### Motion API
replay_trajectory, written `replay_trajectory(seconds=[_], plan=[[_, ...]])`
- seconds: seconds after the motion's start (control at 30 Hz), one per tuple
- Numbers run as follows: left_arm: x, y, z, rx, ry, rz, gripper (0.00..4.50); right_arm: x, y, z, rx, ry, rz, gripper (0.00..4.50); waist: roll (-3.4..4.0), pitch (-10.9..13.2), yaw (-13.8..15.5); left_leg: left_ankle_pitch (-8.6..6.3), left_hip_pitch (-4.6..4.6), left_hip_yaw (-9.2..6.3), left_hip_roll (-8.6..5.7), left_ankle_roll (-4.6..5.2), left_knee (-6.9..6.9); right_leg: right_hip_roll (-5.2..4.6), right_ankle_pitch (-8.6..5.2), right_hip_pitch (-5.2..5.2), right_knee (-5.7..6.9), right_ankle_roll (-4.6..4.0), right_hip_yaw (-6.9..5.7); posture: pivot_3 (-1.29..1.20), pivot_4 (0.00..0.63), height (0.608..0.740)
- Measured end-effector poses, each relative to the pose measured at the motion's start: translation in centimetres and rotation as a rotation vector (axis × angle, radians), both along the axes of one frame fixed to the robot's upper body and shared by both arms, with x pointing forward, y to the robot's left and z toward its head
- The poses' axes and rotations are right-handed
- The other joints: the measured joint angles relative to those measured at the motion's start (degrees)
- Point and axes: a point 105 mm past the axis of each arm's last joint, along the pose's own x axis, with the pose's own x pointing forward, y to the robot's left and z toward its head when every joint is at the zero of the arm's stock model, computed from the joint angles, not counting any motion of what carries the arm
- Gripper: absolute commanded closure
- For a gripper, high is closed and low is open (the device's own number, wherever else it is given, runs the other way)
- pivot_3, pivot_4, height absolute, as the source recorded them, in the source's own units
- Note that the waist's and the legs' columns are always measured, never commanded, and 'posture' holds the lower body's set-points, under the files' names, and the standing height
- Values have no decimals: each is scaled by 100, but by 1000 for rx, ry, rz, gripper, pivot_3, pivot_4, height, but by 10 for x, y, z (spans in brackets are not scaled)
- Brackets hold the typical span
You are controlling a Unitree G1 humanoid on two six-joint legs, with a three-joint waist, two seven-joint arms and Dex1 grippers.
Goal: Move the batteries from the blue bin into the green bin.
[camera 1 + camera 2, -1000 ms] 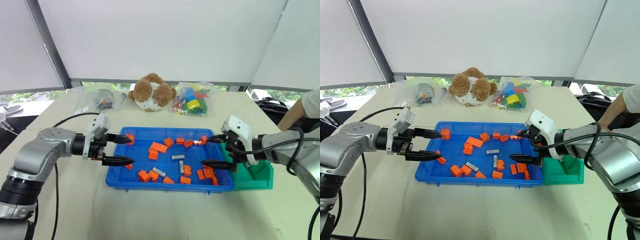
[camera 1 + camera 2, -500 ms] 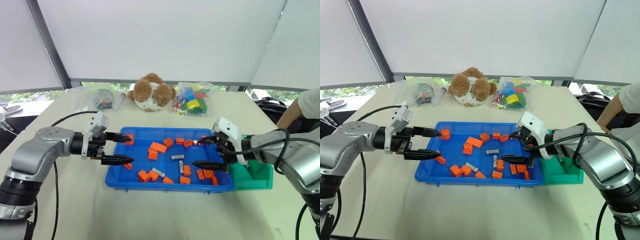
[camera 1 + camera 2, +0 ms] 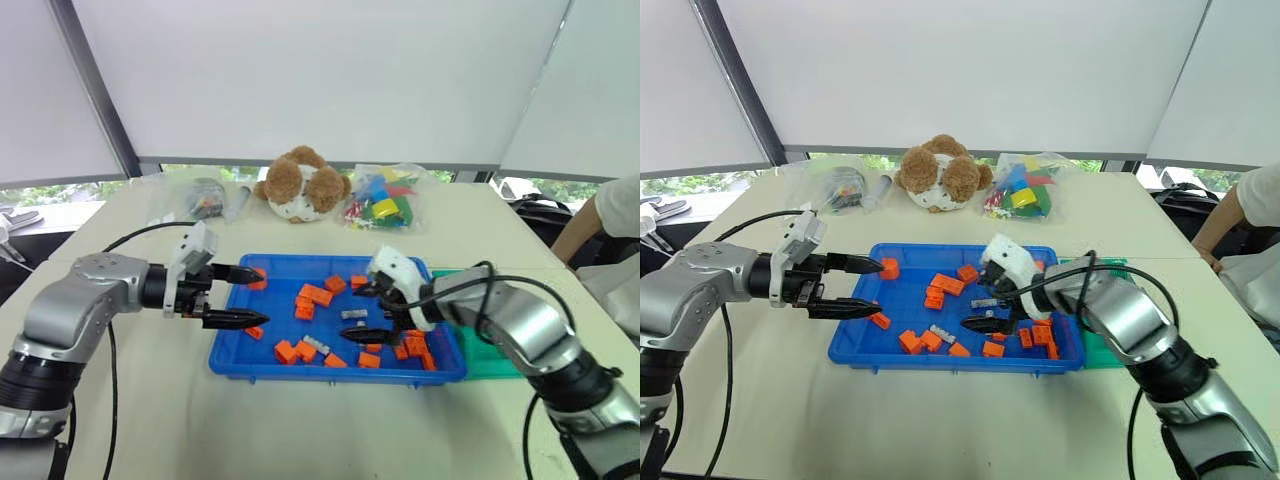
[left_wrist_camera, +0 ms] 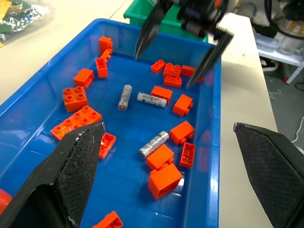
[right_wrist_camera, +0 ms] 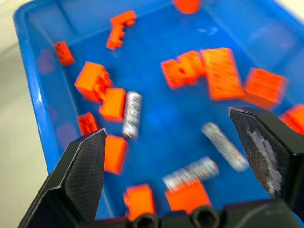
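Note:
The blue bin (image 3: 330,372) lies in the middle of the table, holding orange blocks (image 3: 315,295) and three batteries. In the left wrist view the batteries are two close together (image 4: 125,97) (image 4: 152,99) and one nearer (image 4: 154,144). My right gripper (image 3: 349,312) hangs open, empty, just above the two central batteries (image 5: 223,145) (image 5: 190,172). It touches neither; the third battery (image 5: 131,114) lies further off. My left gripper (image 3: 263,297) is open and empty over the bin's left end. The green bin (image 3: 495,360) stands against the blue bin's right side, partly hidden by my right arm.
A teddy bear (image 3: 305,185), a bag of coloured bricks (image 3: 385,205) and a clear bag of small items (image 3: 200,198) lie at the table's far side. A person's arm (image 3: 600,225) shows at the right edge.
My right gripper has moved left and down, from the blue bin's right end by the green bin to over its middle, staying open. The left gripper has kept still.

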Motion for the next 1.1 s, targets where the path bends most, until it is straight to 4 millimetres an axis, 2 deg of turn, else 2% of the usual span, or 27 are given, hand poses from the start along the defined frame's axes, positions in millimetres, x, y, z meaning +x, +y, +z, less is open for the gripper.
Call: replay_trajectory(seconds=[0.13, 0.33, 0.53, 0.87, 0.97, 1.1], plan=[[1, 0, 0, -2, -5, 1, 0, 10, 13, -18, -54, 30, 3, 49, 0, 0, 15, 0, -1, 0, -1, 0, 0, -1, 0, 1, -1, 0, -1, 0, 150, 733], [1, 0, 0, -1, -13, 5, 0, 18, 22, -52, -161, 51, 16, 49, 0, 0, -2, 0, -1, 0, 0, 0, 0, -1, 0, 0, 0, 0, -2, 0, 150, 733], [0, 0, -5, 3, -9, 20, 0, 23, 23, -61, -200, 42, 20, 49, 0, 0, -3, 0, 0, 0, 0, 0, 0, -1, 0, 0, 1, 0, -3, 0, 150, 733], [1, -4, -5, -11, -25, 25, 0, 36, 32, -56, -247, -49, 41, 49, -2, -1, -6, 1, 1, -1, 0, -2, 0, -1, 0, 2, 2, 0, -4, 0, 150, 733], [2, -4, -5, -12, -31, 33, 0, 35, 35, -58, -239, -30, 55, 905, -2, -1, -9, 1, 2, -1, 0, -2, 0, -1, 0, 2, 2, 0, -4, 0, 150, 733], [2, -5, -4, -13, -45, 34, 0, 29, 40, -62, -229, 23, 83, 2895, -1, -1, -9, 1, 2, -1, 0, -3, 0, -1, 0, 2, 2, 0, -5, 0, 150, 733]])
